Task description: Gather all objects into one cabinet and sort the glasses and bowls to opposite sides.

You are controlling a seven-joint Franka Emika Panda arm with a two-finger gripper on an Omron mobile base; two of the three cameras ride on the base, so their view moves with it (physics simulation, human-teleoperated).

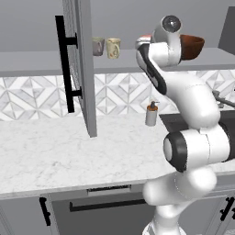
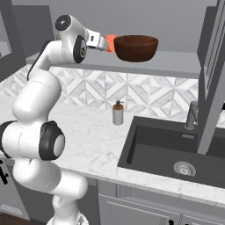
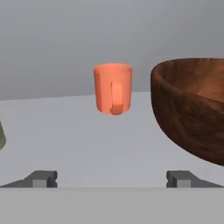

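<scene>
On the grey cabinet shelf (image 1: 41, 62) stand a grey cup (image 1: 97, 46) and a cream mug (image 1: 113, 47), just right of the open door (image 1: 85, 69) with its black bar handle (image 1: 64, 64). Farther right sits the dark brown bowl (image 1: 193, 46) (image 2: 136, 47) (image 3: 192, 105). The orange cup (image 3: 113, 89) (image 2: 111, 43) stands upright on the shelf just left of the bowl, apart from it. My gripper (image 3: 112, 179) (image 2: 105, 44) is open and empty, level with the shelf and facing the orange cup, short of it. A sliver of the cream mug (image 3: 1, 135) shows at the hand view's left edge.
A white soap dispenser (image 1: 151, 114) (image 2: 117, 113) stands on the marble counter (image 1: 69, 156) by the dark sink (image 2: 171, 151) with its faucet (image 2: 191, 115). Another open cabinet door (image 2: 211, 74) hangs at the right. My arm hides part of the shelf in the left base view.
</scene>
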